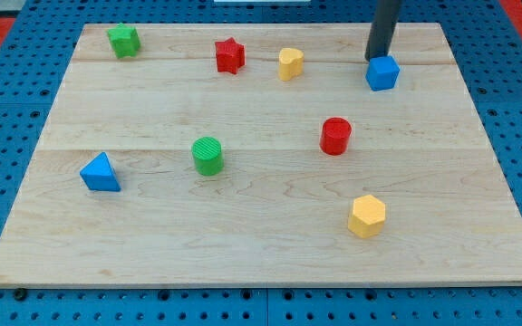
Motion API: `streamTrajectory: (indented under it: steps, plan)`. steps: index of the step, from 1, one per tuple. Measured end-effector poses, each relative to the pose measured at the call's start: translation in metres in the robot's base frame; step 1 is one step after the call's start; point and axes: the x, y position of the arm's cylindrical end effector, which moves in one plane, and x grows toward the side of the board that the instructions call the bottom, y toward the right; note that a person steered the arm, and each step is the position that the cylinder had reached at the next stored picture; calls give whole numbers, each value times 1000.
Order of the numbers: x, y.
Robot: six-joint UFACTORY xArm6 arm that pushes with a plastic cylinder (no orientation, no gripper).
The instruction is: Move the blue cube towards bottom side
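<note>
My tip (374, 59) is down at the worktop (261, 244) near the view's top right, and the dark rod rises from it out of the view's top. The arm has no fingers, only this rod, so nothing stands apart, together or clamped. The blue cube (382, 72) sits just below my tip and a touch to its right in the view, so close that the two seem to touch, though I cannot tell for sure.

Left of my tip, along the view's top, stand the yellow block (290, 63), its shape unclear, then the red star (229, 55), then the green block (124, 40) far off near the top-left corner. Below my tip and slightly left is the red cylinder (335, 136); farther below it, the yellow hexagonal block (367, 215). Well down and left of my tip stand the green cylinder (207, 155) and, farther left, the blue triangular block (100, 172)
</note>
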Motion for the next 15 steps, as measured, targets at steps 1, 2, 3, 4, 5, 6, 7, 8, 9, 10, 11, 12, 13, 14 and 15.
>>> streamTrajectory:
  steps: [1, 2, 3, 4, 5, 6, 7, 8, 9, 10, 11, 12, 13, 14, 15]
  plan:
    - [-14, 8]
    - [-30, 42]
    - [-24, 72]
    - [-3, 71]
    - [14, 28]
    - [19, -13]
    - [19, -32]
    - [17, -86]
    - [45, -70]
    - [25, 20]
    - [17, 28]
    - [39, 19]
    - [72, 15]
    - [78, 22]
    - [77, 22]
